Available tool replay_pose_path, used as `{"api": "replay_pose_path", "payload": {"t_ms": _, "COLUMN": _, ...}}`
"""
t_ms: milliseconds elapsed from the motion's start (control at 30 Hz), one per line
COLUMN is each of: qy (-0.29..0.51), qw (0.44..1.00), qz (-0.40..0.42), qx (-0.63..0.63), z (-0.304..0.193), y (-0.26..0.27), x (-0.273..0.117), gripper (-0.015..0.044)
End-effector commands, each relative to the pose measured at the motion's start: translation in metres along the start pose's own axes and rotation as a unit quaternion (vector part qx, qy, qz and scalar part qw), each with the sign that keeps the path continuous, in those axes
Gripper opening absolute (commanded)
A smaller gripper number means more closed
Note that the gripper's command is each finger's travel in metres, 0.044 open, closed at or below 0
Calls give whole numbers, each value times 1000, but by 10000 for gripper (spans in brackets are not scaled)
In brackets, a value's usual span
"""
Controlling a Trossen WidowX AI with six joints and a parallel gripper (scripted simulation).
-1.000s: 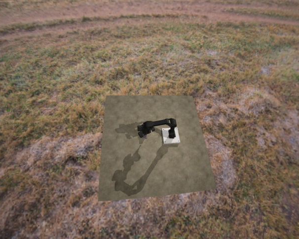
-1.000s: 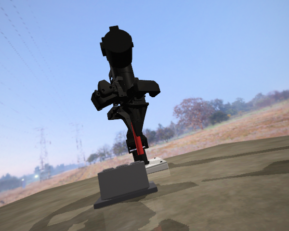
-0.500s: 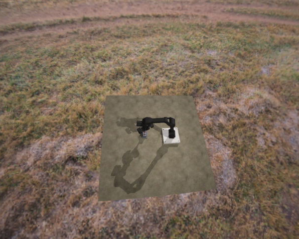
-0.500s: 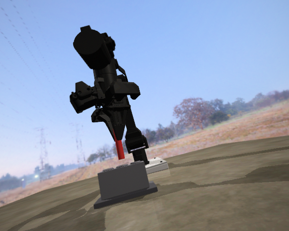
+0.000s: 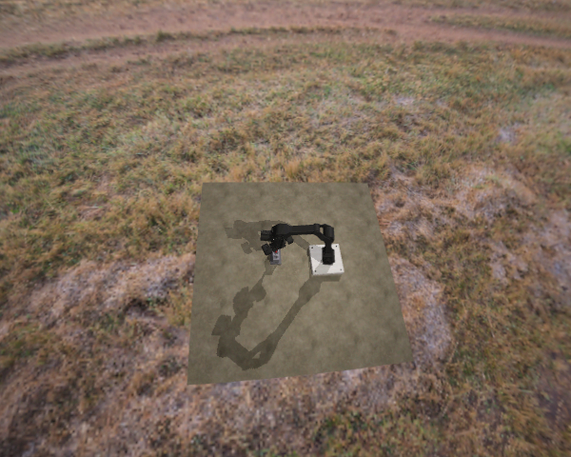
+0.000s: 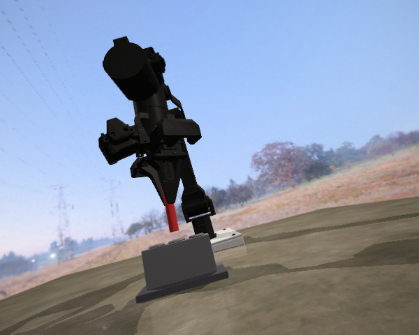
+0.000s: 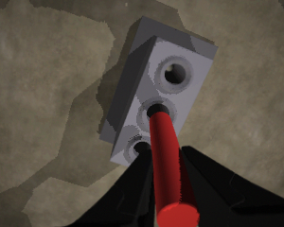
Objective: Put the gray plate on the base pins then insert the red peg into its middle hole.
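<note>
The gray plate (image 5: 275, 258) (image 6: 181, 264) (image 7: 200, 66), a tall block with three ringed holes, sits flat on the darker base (image 6: 222, 273) (image 7: 153, 28). The base's pins are not clearly visible. My gripper (image 6: 168, 202) (image 7: 167, 156) is shut on the red peg (image 6: 172, 220) (image 7: 164, 134) and holds it nearly upright, tilted slightly in the exterior view. The peg's lower end is a little above the plate's top in the exterior view. In the wrist view it overlaps the near edge of the middle hole (image 7: 157, 110). Exact alignment is hard to judge.
The white mounting block (image 5: 319, 267) (image 6: 227, 234) of the arm stands on the same brownish square surface (image 5: 354, 319), to the right of the plate in the top view. Arm shadows fall across the surface.
</note>
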State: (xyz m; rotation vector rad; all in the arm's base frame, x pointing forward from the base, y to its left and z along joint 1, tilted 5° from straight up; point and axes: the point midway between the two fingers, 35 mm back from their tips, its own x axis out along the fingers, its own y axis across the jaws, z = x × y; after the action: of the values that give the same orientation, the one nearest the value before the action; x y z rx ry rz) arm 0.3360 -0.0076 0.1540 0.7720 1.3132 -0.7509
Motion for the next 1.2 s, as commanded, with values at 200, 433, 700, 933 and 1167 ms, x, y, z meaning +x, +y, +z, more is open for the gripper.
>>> {"api": "replay_pose_path", "payload": {"t_ms": 200, "qy": 0, "qw": 1000, "qz": 0, "qx": 0, "z": 0, "y": 0, "x": 0, "gripper": 0}}
{"api": "replay_pose_path", "payload": {"t_ms": 433, "qy": 0, "qw": 1000, "qz": 0, "qx": 0, "z": 0, "y": 1, "x": 0, "gripper": 0}}
{"api": "replay_pose_path", "payload": {"t_ms": 700, "qy": 0, "qw": 1000, "qz": 0, "qx": 0, "z": 1, "y": -1, "x": 0, "gripper": 0}}
{"api": "replay_pose_path", "payload": {"t_ms": 933, "qy": 0, "qw": 1000, "qz": 0, "qx": 0, "z": 1, "y": 0, "x": 0, "gripper": 0}}
{"api": "replay_pose_path", "payload": {"t_ms": 1167, "qy": 0, "qw": 1000, "qz": 0, "qx": 0, "z": 1, "y": 0, "x": 0, "gripper": 0}}
